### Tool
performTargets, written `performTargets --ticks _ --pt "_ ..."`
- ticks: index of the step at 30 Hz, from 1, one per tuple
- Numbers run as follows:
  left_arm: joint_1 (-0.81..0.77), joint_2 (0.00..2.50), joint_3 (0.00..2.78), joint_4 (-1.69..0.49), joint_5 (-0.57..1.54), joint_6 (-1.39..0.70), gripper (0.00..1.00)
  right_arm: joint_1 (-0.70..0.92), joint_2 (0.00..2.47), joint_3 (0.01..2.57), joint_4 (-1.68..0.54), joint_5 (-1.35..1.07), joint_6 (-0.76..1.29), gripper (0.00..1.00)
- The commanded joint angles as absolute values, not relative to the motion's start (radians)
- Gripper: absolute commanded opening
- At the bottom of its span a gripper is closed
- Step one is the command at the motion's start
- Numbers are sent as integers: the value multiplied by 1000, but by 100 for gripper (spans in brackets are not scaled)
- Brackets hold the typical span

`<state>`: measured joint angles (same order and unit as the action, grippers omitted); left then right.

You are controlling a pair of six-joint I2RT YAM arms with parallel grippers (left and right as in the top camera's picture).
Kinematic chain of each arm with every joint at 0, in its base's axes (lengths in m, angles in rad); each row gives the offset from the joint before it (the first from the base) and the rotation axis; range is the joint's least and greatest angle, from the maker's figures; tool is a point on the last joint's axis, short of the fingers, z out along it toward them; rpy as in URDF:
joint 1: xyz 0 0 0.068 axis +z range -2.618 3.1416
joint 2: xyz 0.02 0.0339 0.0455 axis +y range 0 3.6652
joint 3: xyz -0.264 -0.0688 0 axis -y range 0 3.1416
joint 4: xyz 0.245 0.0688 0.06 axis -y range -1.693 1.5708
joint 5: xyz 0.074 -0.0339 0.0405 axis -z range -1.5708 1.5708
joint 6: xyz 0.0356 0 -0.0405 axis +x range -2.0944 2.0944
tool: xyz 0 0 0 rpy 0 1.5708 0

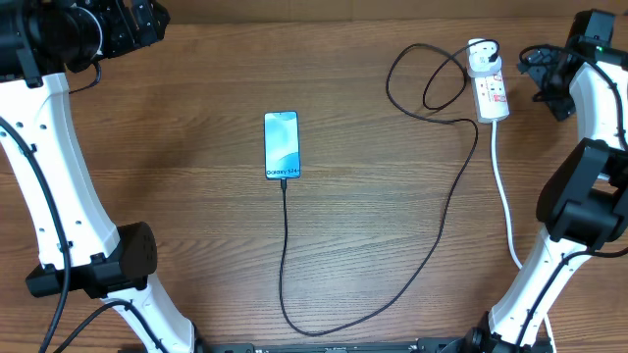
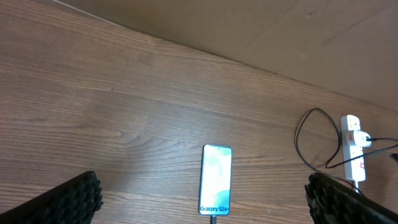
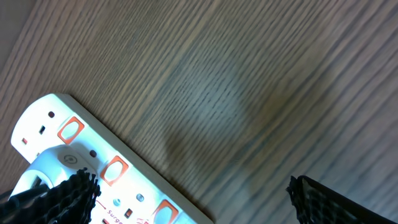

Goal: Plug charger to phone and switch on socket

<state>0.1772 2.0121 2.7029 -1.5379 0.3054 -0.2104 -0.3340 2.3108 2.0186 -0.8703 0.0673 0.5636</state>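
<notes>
The right gripper [image 3: 189,196] hangs with its jaws spread wide and nothing between them, just above the table [image 1: 373,294] beside the socket [image 1: 493,96] at the far right. The left gripper [image 2: 202,190] is likewise released and empty, high over the far left corner. The phone [image 1: 282,144] lies flat mid-table, screen up. The charger [image 1: 432,235] meets the phone's near end, loops across the wood and runs to the socket's far end. A white cord [image 1: 505,206] trails from the socket toward the near edge.
</notes>
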Motion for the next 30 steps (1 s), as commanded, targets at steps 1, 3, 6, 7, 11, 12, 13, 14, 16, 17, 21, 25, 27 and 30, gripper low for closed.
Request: performTargets --ticks 1,3,6,7,11,12,13,14,16,17,21,25,27,30 --pt "174 2009 2706 -1537 303 -214 100 -323 2348 2020 -856 68 603 100" --pt "174 2009 2706 -1537 303 -214 100 -316 2364 2020 -847 60 603 100" --pt "174 2009 2706 -1537 303 -214 100 -306 2382 2020 -842 46 602 100" --pt "174 2009 2706 -1537 303 -214 100 -303 2386 2020 -840 43 602 100" --pt "174 2009 2706 -1537 303 -214 100 -288 2398 2020 -816 43 589 100" --pt "174 2009 2706 -1537 303 -214 100 -286 2400 2020 -812 44 586 100" --pt "174 2009 2706 -1537 303 -214 100 -284 2403 2020 -807 43 578 100" --pt "174 2009 2706 -1537 303 -214 100 -281 2405 2020 -800 44 575 100" --pt "174 2009 2706 -1537 303 -214 100 -280 2408 2020 -789 43 572 100" --pt "174 2009 2706 -1537 303 -214 100 -281 2411 2020 -785 43 572 100" --pt "174 2009 2706 -1537 303 -214 100 -281 2420 2020 -777 44 545 100" --pt "174 2009 2706 -1537 303 -214 100 -281 2421 2020 -778 67 519 100" --pt "174 2009 2706 -1537 303 -214 100 -281 2421 2020 -780 67 515 100" --pt "174 2009 2706 -1537 303 -214 100 -281 2426 2020 -787 67 515 100"
